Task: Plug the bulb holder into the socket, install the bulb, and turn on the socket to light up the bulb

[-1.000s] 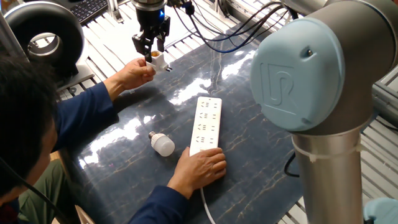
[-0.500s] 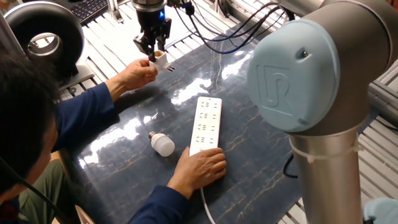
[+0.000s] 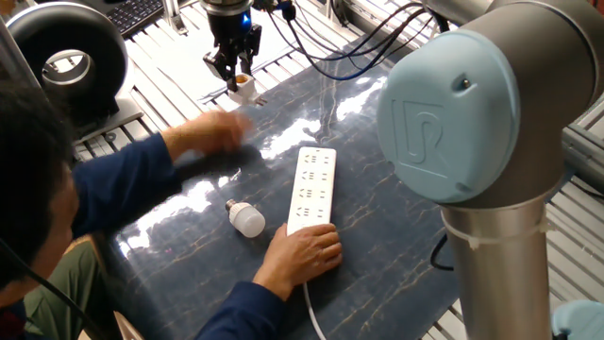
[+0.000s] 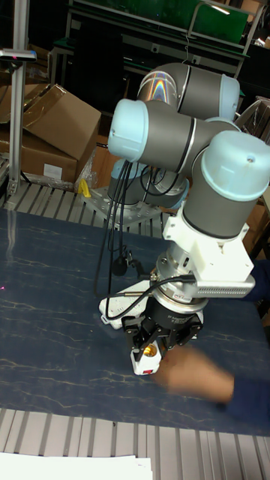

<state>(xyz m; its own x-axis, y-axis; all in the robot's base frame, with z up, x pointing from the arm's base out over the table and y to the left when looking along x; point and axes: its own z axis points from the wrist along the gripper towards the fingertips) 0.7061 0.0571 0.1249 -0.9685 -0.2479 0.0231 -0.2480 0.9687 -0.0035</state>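
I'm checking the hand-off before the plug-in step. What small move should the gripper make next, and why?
Probably lift slightly and carry the bulb holder toward the socket. The gripper appears shut on the holder at the mat's far edge, and the person's hand is blurred and clear of it. Their other hand presses on the socket's near end, and its outlets lie uncovered.
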